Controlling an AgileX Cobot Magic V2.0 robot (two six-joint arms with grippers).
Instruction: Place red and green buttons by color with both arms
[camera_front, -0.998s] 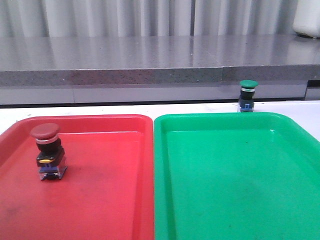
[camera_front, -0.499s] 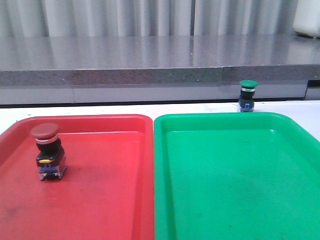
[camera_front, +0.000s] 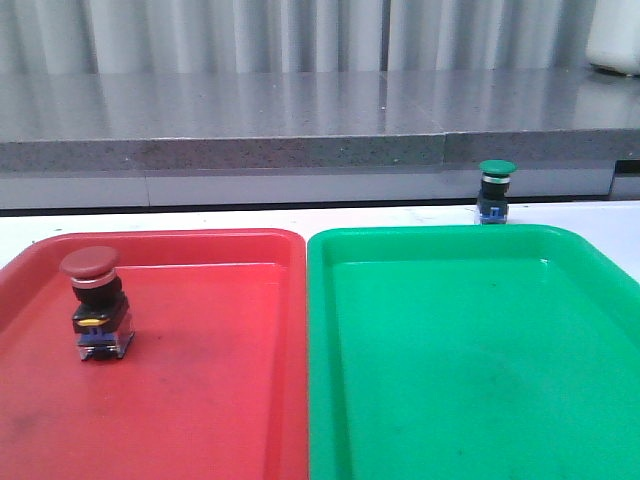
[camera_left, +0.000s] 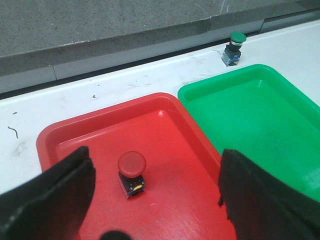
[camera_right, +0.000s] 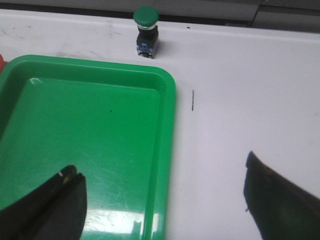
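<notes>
Both pincers hang spread wide and empty above the desk (camera_front: 400, 214). Left pincer (camera_left: 155, 200) hovers over the red tray (camera_left: 75, 135), its two dark fingers (camera_left: 45, 200) framing the red button (camera_left: 131, 174), which stands upright on the tray floor toward the tray's left side and apart from the walls. That half of the sorting looks finished, since red sits on red.

Right pincer (camera_right: 165, 200) is poised over the near right corner of the green tray (camera_right: 167, 125), one finger above the tray floor and the other over bare desk. Nothing lies inside this tray. Green button (camera_right: 146, 31) stands upright on the white desk just beyond the tray's far rim, near its right end, so it has yet to be collected.

From where it hangs, the right arm would need to reach forward over the tray to get it; the wide stance of its jaws suits closing around that domed cap or the black body below.
</notes>
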